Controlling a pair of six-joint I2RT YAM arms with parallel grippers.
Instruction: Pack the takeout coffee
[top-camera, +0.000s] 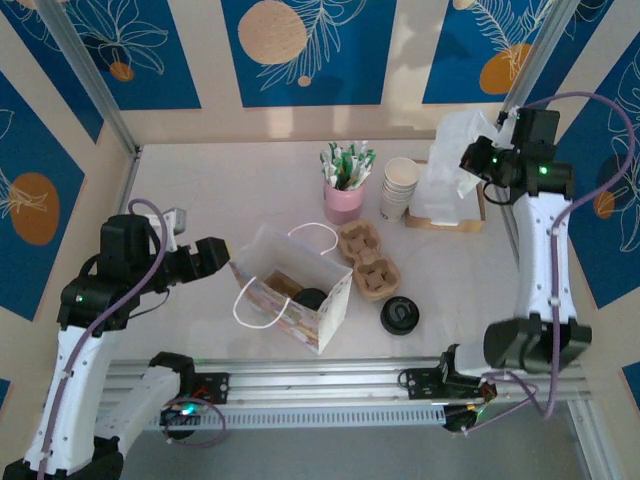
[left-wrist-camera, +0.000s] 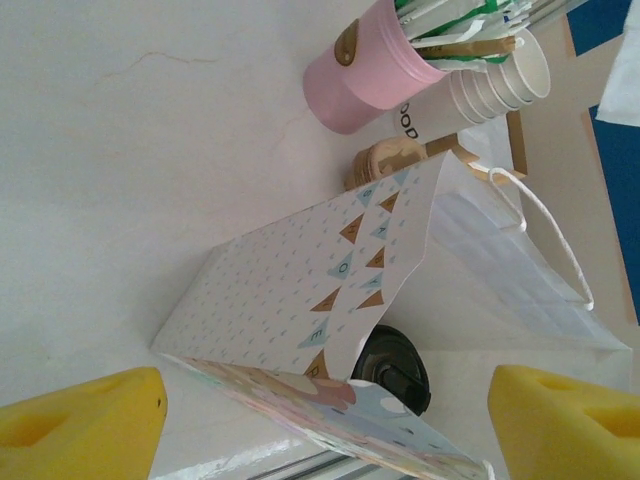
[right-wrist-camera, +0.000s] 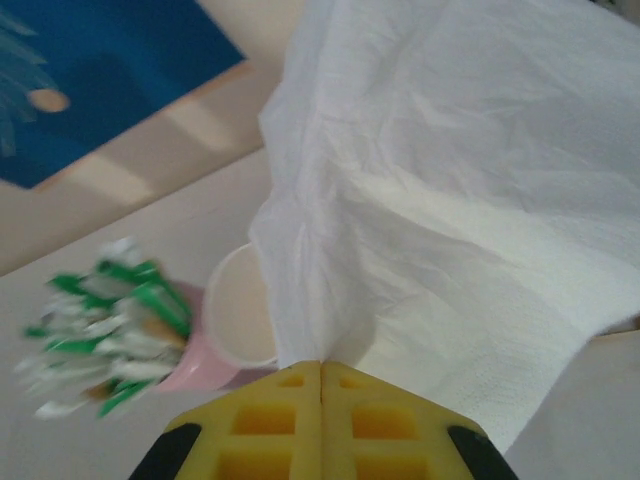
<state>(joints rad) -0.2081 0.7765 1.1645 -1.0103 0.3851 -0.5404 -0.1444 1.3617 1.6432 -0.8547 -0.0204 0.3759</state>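
1. Yellow foam pads (left-wrist-camera: 80, 425) of the left gripper (top-camera: 213, 256) stand wide apart with nothing between them. It hangs just left of the paper bag (top-camera: 290, 292).
2. The bag stands open on the table (top-camera: 200, 180). Inside we see a black-lidded cup, which we read as the takeout coffee (top-camera: 311, 297), so already packed. There's something brown beside it and we can't tell what.
3. The cup tray (top-camera: 365, 261) sits just right of the bag and its hollows look empty. A black lid stack (top-camera: 400, 315) sits on the table nearby.
4. The pink cup (top-camera: 343, 196) holds green-and-white sticks, and the lidless cups (top-camera: 400, 188) are stacked beside it.
5. The right gripper (right-wrist-camera: 320, 372) is clenched on a white napkin (right-wrist-camera: 450, 200), above the wooden napkin holder (top-camera: 478, 215).
6. Our read is that we're on the napkin step. The next move is to carry it left over the cups, release above the bag mouth, and avoid snagging the handles.
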